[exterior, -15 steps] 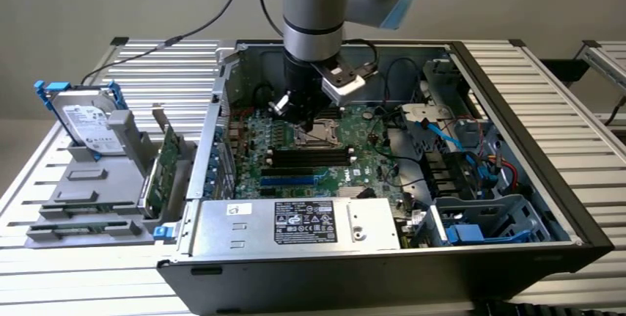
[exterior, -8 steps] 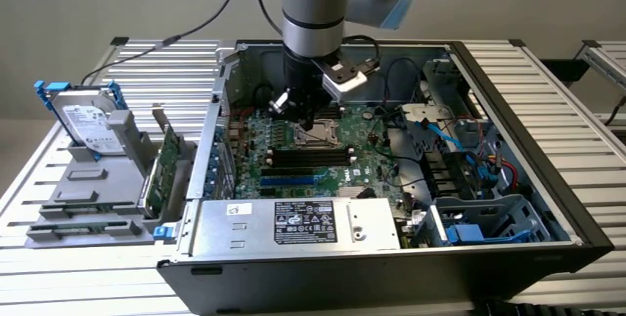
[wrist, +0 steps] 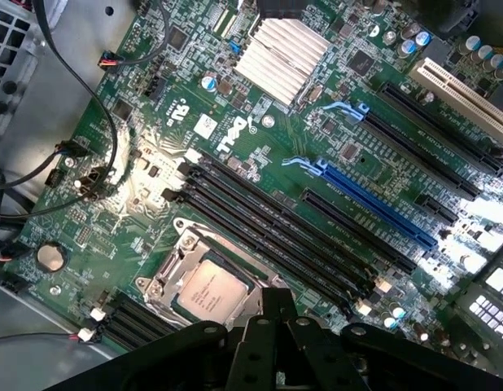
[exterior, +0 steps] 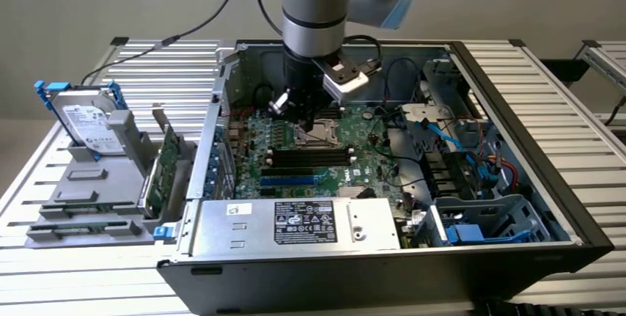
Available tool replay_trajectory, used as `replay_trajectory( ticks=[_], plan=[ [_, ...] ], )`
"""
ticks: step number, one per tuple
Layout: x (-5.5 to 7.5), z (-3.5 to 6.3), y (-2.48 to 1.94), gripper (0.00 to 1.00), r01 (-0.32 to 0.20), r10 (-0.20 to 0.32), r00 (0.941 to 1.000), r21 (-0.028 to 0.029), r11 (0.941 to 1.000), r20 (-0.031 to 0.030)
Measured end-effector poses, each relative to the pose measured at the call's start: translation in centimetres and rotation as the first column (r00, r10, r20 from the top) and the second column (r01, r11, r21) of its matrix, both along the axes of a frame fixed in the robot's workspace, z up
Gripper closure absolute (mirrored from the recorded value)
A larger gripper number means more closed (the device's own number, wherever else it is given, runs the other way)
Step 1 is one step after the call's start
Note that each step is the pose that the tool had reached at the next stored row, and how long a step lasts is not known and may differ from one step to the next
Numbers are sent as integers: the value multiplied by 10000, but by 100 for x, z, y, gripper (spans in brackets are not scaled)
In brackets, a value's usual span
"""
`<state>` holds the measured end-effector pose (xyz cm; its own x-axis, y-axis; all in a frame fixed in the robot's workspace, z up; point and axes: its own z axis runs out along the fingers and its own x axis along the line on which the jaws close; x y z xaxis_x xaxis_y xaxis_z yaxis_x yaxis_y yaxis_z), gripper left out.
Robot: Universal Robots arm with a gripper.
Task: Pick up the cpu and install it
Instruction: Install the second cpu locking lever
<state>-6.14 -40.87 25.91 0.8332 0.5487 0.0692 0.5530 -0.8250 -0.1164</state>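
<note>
Right, the black two-finger gripper point(exterior: 311, 124) on the grey Universal Robots arm point(exterior: 315, 8) hangs inside the open black desktop computer case point(exterior: 528, 177), fingers closed together and holding nothing, tips just above the socket. The cpu point(wrist: 209, 295), a small flat square chip with a silver-grey metal top, already sits in the metal-framed socket point(wrist: 172, 275) on the green motherboard point(wrist: 154, 163); print on its lid is too faint to read. In the wrist view a white "DELL" logo point(wrist: 235, 134) is printed on the board beside the ribbed silver heatsink point(wrist: 282, 59), and the black memory slots point(wrist: 276, 228) run alongside the socket. In the exterior view, the silver power supply box point(exterior: 293, 224) at 6 o'clock carries a black label, unreadable. The silver hard drive with blue bracket point(exterior: 83, 114) stands at 9 o'clock, outside the case.
</note>
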Motion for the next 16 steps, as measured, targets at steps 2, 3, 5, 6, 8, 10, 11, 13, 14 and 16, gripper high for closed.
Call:
replay_trajectory(
  ticks=[2,3,5,6,8,10,11,13,14,16],
  plan=[
    [0,-1,-18,89,0,0,10000,0,10000,0],
    [-1,-2,-27,89,-1,1,10000,0,10000,0],
    [-7,-2,-44,89,1,-1,10000,-1,10000,-3],
    [-11,-3,-51,89,1,-1,10000,-2,10000,-9],
    [-22,-5,-60,89,0,0,10000,-5,10000,-33],
    [-32,-8,-66,89,-6,6,10000,-4,10000,-59],
    [-37,-8,-69,89,-11,11,10000,-5,10000,-72],
    [-50,-10,-71,89,-36,36,10000,-5,10000,-90],
    [-58,-10,-72,89,-59,59,9999,-6,10000,-98],
    [-72,-11,-72,89,-121,121,9999,-5,9999,-105]
  ],
)
